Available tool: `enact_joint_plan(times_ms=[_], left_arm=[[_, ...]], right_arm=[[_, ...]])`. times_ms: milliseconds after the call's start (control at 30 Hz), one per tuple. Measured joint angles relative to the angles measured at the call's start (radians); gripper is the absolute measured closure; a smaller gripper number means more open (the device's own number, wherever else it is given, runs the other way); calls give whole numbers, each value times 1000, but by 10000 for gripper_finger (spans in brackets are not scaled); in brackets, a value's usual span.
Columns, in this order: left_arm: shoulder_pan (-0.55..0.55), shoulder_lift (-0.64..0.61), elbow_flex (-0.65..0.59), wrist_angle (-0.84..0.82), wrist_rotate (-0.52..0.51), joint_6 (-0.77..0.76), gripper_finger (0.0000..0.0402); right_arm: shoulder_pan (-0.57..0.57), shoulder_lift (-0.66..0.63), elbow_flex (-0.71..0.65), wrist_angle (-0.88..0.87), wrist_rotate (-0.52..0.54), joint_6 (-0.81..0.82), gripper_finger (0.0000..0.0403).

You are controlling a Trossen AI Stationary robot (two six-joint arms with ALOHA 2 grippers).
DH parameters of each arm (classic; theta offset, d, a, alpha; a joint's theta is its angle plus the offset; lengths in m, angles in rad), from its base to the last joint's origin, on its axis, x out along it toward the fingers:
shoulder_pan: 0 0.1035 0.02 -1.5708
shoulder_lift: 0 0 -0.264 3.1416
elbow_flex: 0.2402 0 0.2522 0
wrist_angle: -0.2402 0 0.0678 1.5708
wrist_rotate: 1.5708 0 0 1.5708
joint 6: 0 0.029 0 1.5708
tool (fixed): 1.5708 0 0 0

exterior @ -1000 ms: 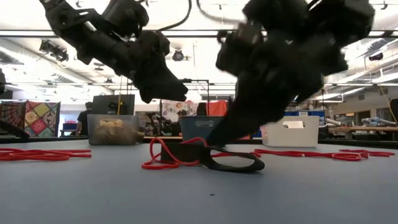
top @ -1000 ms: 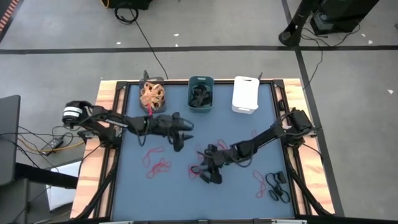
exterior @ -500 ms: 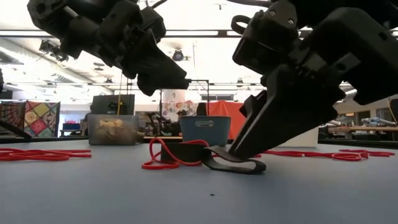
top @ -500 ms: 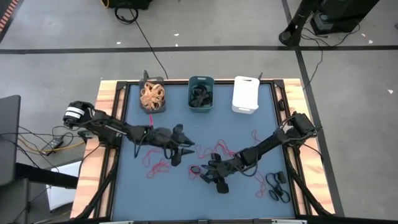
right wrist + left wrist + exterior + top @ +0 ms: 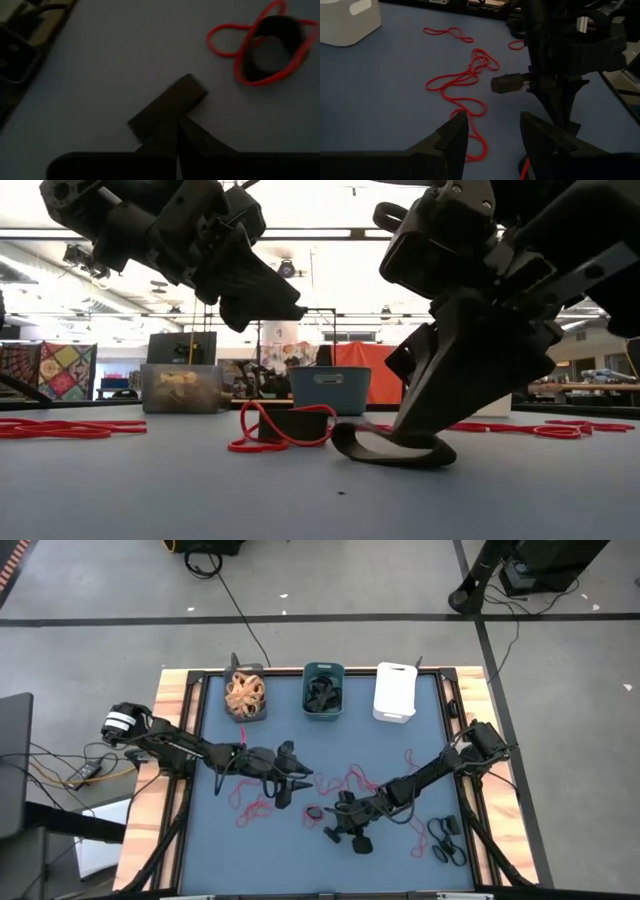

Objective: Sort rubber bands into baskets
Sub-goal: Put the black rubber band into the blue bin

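**Right tool pinches a black band near the tabletop's front edge**

While the left tool (image 5: pixel 290 780) hangs over the middle of the tabletop (image 5: pixel 400 750) with its fingers (image 5: pixel 455 135) parted and nothing between them, red rubber bands (image 5: pixel 250 808) lie loose on the blue surface toward the left edge, in front of that arm. More red bands (image 5: pixel 465 82) trail across the surface ahead of the left tool.

Along the far edge stand three baskets in a row: a dark grey basket (image 5: pixel 244 695) holding tan bands nearest the far left corner, a teal basket (image 5: pixel 323 690) with black bands in the middle, and a white basket (image 5: pixel 394 692) toward the far right corner.

Near the front edge, about mid-width, a small black band ringed by a red band (image 5: pixel 275 425) rests on the surface. Just to its right the right tool (image 5: pixel 352 832) is down at the tabletop, its fingers pressed together on a flat black band (image 5: pixel 385 450), one end of which curls against the surface.

Farther right, red bands (image 5: pixel 415 830) and a cluster of black bands (image 5: pixel 447 840) lie close to the front right corner.
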Motion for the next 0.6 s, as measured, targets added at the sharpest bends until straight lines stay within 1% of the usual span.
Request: enact_joint_plan(times_ms=[100,167,233,333,433,600], left_arm=[[-5,0,0,1,0,0,220],[-6,0,0,0,1,-1,220],[-6,0,0,0,1,-17,220],[-6,0,0,0,1,-21,220],[-6,0,0,-1,0,-21,220],[-6,0,0,0,-10,-20,220]], right_arm=[[4,-6,0,-4,94,-1,397],[3,-19,0,-3,110,-1,391],[3,-32,0,0,112,-11,369],[17,-46,0,-2,110,-45,318],[52,-47,0,-12,97,-104,254],[117,16,0,-4,144,-263,145]])
